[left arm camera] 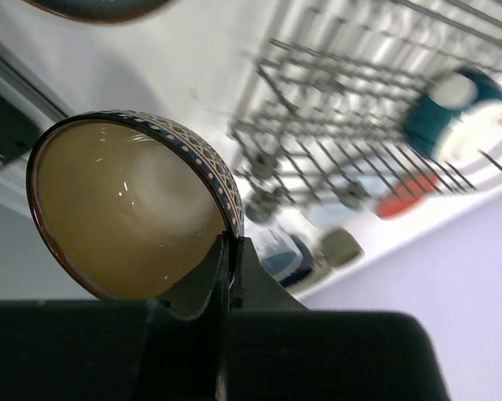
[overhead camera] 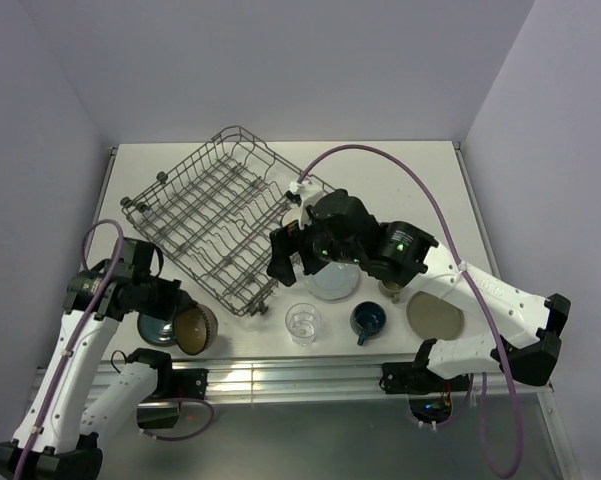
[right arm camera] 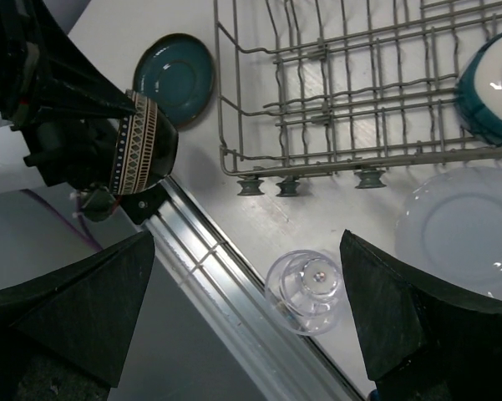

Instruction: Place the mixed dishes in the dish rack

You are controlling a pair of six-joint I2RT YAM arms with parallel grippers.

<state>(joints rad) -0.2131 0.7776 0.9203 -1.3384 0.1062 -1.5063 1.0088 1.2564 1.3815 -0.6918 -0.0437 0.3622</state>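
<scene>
Left wrist, left hand [left arm camera: 228, 259] pinching gold-brown bowl [left arm camera: 125, 209] rim, bowl tipped sideways, right hand [right arm camera: 246, 246] spread.

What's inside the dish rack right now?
The dish rack holds a teal-and-white cup and otherwise shows only bare tines where visible. Part of its right edge is hidden under the right gripper. The cup sits there, inside the rack.

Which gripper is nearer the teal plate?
Left. The left gripper, clamped on the gold-brown bowl, is right beside the teal plate; the right gripper hangs open above the clear glass, farther off.
</scene>
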